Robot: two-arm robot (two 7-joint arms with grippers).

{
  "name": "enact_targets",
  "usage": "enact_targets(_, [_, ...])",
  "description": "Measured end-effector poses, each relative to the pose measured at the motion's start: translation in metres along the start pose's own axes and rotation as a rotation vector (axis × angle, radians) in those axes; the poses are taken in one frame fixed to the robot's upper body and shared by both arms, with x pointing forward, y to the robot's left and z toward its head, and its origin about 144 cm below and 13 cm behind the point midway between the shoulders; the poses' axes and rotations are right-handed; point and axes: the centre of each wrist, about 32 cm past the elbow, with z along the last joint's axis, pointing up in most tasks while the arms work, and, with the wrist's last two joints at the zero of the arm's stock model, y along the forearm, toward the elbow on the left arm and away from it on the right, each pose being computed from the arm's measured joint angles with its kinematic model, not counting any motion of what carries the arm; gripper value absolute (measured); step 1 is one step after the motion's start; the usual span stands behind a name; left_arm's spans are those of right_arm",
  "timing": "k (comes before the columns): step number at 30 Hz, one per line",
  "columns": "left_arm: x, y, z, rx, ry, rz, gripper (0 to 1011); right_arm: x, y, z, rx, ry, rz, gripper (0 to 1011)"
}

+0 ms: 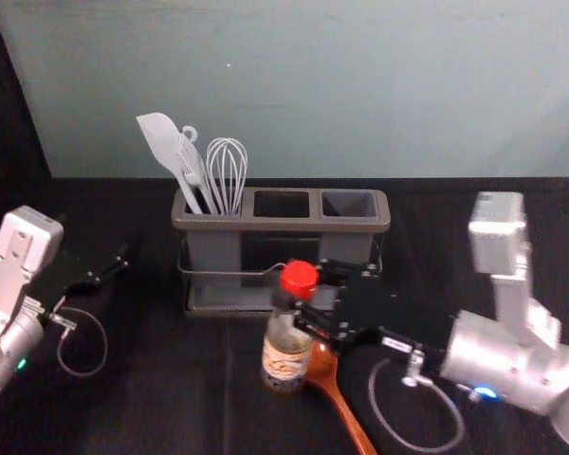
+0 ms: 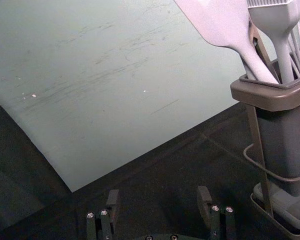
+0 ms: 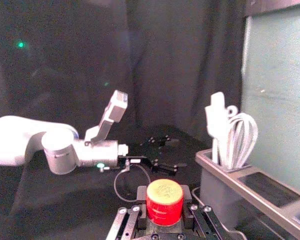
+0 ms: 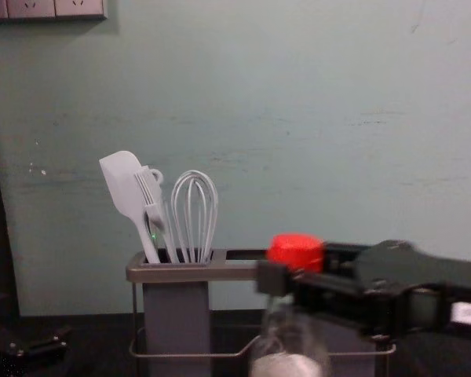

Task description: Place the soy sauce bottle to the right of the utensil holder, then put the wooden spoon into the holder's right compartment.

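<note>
Nearest in the head view, the wooden spoon (image 1: 346, 408) angles up from the bottom edge of the frame, right of centre, its bowl meeting the outline of the soy sauce bottle (image 1: 284, 355). The bottle stands upright at lower centre, in front of the utensil holder (image 1: 266, 225). My right gripper (image 1: 305, 292), reaching in from the frame's right side, is closed on it just around the red cap (image 1: 299, 279), pads pressed from both sides.

My left gripper (image 1: 109, 270) waits at the left of the frame, fingers spread, with a stretch of dark cloth (image 1: 147, 360) between it and the holder's left end.

Behind the bottle, the holder spans the middle of the frame. Its right compartment (image 1: 351, 203) opens upward beside the middle compartment (image 1: 282, 204); a spatula (image 1: 159, 137), a brush (image 2: 280, 15) and a whisk (image 1: 228, 171) lean in the left one. From the holder's right end, dark cloth runs toward the frame's right edge, behind my right arm, giving room to move.

Farthest off, the table's back edge lies just beyond the holder, against a pale green wall (image 1: 360, 76).
</note>
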Motion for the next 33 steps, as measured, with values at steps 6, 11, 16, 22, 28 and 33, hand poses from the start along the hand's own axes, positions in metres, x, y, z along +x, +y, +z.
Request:
enact_targets(6, [0.0,0.0,0.0,0.0,0.0,0.0,1011,-0.007,-0.039,0.005,0.022,-0.007,-0.075,383])
enact_targets(11, [0.0,0.0,0.0,0.0,0.0,0.0,1012,-0.008,-0.07,0.004,-0.001,-0.033,-0.162,383])
enact_targets(16, [0.0,0.0,0.0,0.0,0.0,0.0,1012,-0.006,-0.097,0.001,-0.017,-0.052,-0.255,383])
enact_targets(22, [0.0,0.0,0.0,0.0,0.0,0.0,1011,0.0,-0.115,-0.001,-0.047,-0.08,-0.348,383])
enact_targets(28, [0.0,0.0,0.0,0.0,0.0,0.0,1011,0.012,-0.119,-0.007,-0.078,-0.085,-0.405,383])
enact_targets(33, [0.0,0.0,0.0,0.0,0.0,0.0,1012,0.029,-0.112,-0.015,-0.098,-0.07,-0.442,383])
